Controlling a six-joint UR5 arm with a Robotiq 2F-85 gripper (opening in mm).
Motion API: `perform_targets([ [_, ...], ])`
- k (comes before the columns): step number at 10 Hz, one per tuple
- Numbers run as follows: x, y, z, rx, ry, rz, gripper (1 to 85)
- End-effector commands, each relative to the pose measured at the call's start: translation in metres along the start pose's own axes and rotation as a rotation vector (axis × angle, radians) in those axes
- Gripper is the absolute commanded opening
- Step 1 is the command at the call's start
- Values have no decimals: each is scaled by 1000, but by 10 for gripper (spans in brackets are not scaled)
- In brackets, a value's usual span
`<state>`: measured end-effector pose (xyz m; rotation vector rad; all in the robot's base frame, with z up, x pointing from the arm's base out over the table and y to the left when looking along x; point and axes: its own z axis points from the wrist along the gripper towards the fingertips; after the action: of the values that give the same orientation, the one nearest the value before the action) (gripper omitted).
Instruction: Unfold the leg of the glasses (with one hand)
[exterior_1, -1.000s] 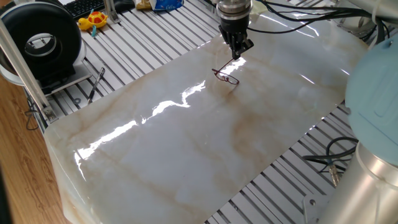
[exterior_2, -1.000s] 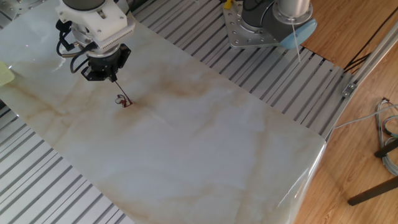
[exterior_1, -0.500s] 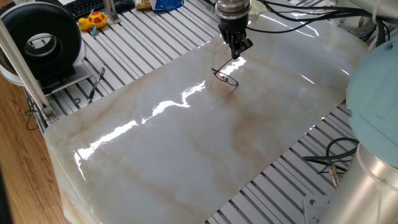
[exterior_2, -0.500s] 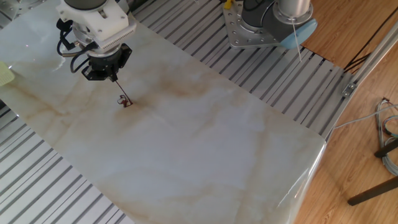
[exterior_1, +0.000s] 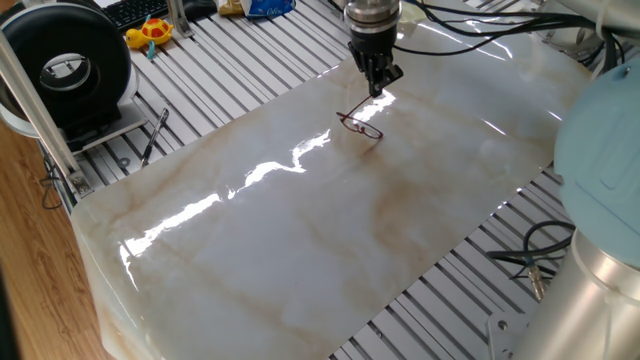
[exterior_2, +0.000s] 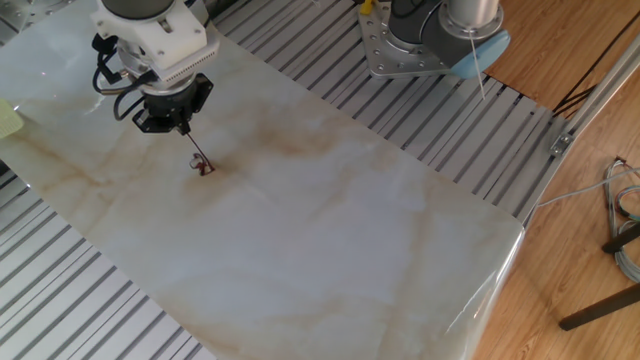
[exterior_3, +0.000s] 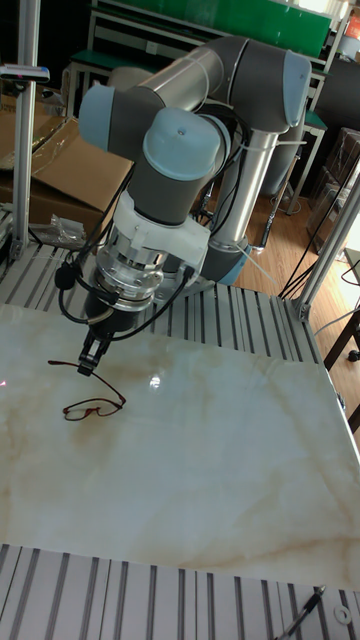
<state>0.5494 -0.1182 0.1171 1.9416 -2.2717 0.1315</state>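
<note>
The glasses (exterior_1: 361, 123) are small, with thin dark red rims, and rest on the glossy marble sheet (exterior_1: 300, 240) near its far side. They also show as a tiny frame, the glasses (exterior_2: 203, 166), in the other fixed view, and lens-side down, the glasses (exterior_3: 92, 407), in the tall view. One slender leg rises from the frame up to my gripper (exterior_1: 377, 90), whose fingers are shut on it well above the sheet. From the other fixed view the gripper (exterior_2: 183, 127) hangs directly over the frame; in the tall view the gripper (exterior_3: 88, 368) is above it.
A black round device (exterior_1: 68, 65), a yellow toy (exterior_1: 150, 32) and a keyboard (exterior_1: 135, 10) lie past the sheet's left end. A dark pen-like tool (exterior_1: 155, 135) lies on the slatted table. Cables (exterior_1: 530, 255) trail at the right. The arm's base (exterior_2: 410, 45) stands behind the sheet.
My gripper has shifted slightly to the left, and the glasses have followed a little with the held leg.
</note>
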Motion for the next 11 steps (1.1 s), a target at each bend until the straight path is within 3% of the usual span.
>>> perform_targets([
  [1,-10,0,2,-4,-29,15,13],
  [5,-11,-2,3,2,-24,15,100],
  [7,-9,-3,3,3,-16,9,327],
  [8,-8,-3,3,3,-14,9,390],
  [11,-7,-3,3,5,-16,8,400],
])
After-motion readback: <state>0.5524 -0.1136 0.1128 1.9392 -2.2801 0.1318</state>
